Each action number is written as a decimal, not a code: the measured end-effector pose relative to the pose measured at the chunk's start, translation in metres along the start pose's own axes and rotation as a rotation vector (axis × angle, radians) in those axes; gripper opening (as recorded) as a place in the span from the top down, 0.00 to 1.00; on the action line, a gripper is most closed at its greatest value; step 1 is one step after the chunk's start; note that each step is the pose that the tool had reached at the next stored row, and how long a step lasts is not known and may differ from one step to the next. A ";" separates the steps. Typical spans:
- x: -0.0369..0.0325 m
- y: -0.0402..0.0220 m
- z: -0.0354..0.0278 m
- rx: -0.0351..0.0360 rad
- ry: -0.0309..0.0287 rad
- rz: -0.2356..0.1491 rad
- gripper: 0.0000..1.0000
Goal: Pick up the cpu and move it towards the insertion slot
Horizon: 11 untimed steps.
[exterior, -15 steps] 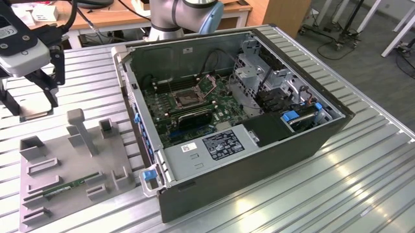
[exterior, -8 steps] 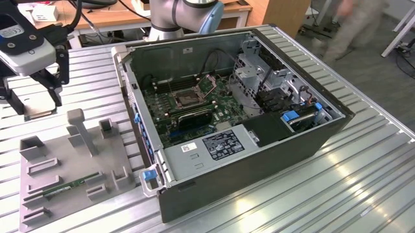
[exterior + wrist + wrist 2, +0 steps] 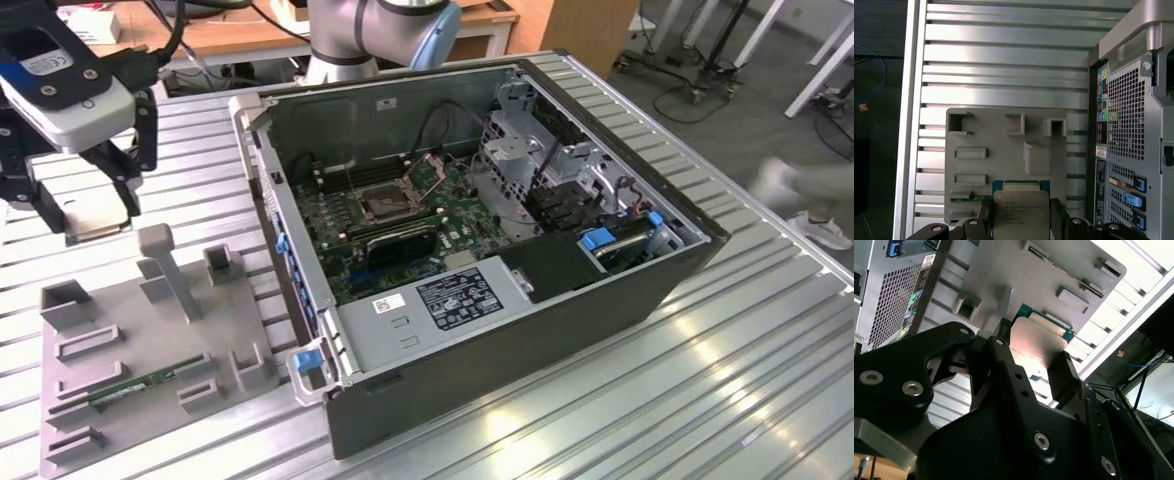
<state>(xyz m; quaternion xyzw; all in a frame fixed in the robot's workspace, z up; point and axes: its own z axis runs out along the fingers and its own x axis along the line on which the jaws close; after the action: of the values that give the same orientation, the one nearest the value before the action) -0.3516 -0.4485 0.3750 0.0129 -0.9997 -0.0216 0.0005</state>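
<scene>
A robot arm's gripper (image 3: 91,222) hangs over the slatted metal tabletop (image 3: 694,400) at the exterior view's left, its black fingers (image 3: 1059,217) clenched on opposite edges of the cpu (image 3: 1020,215). The chip is held in the air above a grey parts tray (image 3: 147,330). In both wrist views its silvery metal face sits between the two fingers, with a thin green rim showing along its edges and the tray's moulded pockets behind it. A green memory stick (image 3: 134,385) lies in one of the tray's recesses. The insertion slot (image 3: 387,203), a square socket with a dark centre and a metal frame, sits on the green board inside the open computer case (image 3: 534,290). It lies well apart from the gripper, toward the exterior view's right.
</scene>
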 end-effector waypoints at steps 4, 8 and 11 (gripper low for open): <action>-0.0057 -0.0001 0.0000 -0.0001 -0.0001 0.000 0.46; -0.0112 -0.0003 0.0000 0.0000 0.0000 0.000 0.46; -0.0153 -0.0004 -0.0001 0.0000 0.0000 0.000 0.46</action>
<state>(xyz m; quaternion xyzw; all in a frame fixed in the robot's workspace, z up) -0.3363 -0.4485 0.3750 0.0128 -0.9997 -0.0215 0.0005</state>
